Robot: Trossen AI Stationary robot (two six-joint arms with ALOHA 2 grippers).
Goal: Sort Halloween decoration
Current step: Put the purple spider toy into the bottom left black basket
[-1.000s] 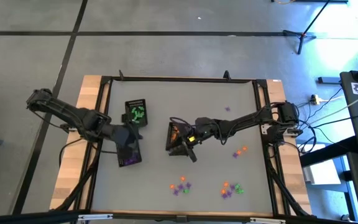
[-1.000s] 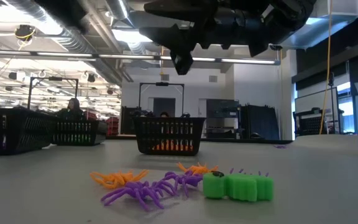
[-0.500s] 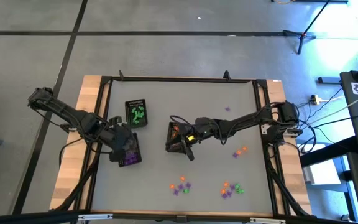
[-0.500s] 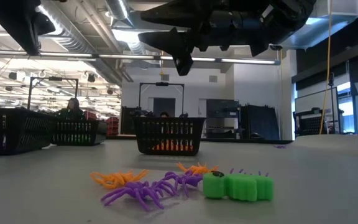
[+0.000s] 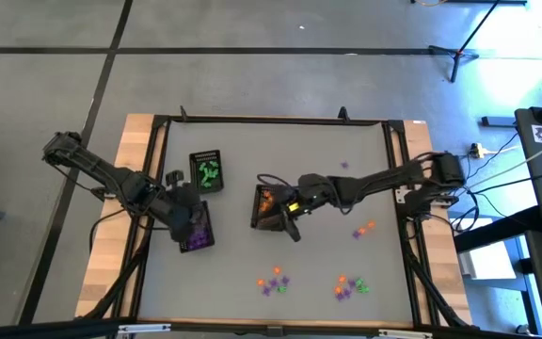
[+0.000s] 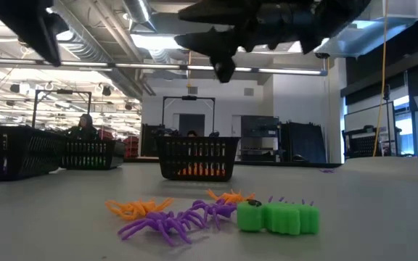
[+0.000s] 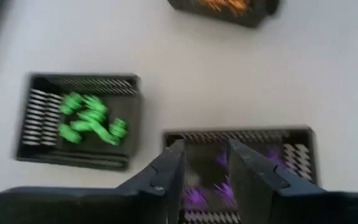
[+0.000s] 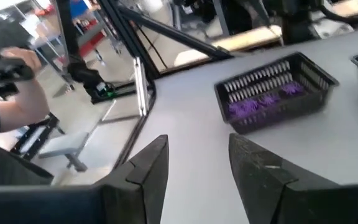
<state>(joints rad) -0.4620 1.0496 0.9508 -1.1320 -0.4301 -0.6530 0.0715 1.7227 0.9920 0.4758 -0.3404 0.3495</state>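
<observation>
From above, you see three black slotted plastic trays on the grey desk (image 5: pixel 327 198): one holding green trinkets (image 5: pixel 206 172), one holding purple trinkets (image 5: pixel 196 229) just below it toward the near edge, and one holding orange trinkets (image 5: pixel 269 207) at mid-desk. Your left claw (image 5: pixel 183 213) hangs over the purple tray; your right claw (image 5: pixel 294 226) sits at the near corner of the orange tray.

The overhead camera cannot show you the finger gaps; the wrist cameras do. The left wrist view shows two dark fingers (image 7: pixel 169 171) parted with nothing between them, and through the gap you look down on the purple pieces in their tray (image 7: pixel 241 168), with the green tray (image 7: pixel 79 121) beside it and the orange tray (image 7: pixel 225 6) farther off. The right wrist view shows that claw's fingers (image 8: pixel 151 158) spread apart and empty as well, looking across the desk at the purple tray (image 8: pixel 275 93); a person's hand (image 8: pixel 14 74) shows in the room beyond the desk edge.

Unsorted pieces still lie loose on the desk: two orange, purple and green clusters (image 5: pixel 349 285) near the front edge, a small orange and purple group (image 5: pixel 362 229) right of the orange tray, and one purple piece (image 5: pixel 344 166) farther back.

Only the low view gives you their shapes: orange spiders (image 6: pixel 133 208), purple spiders (image 6: pixel 169 221) and a chunky green figure (image 6: pixel 278 217) lying touching one another.
</observation>
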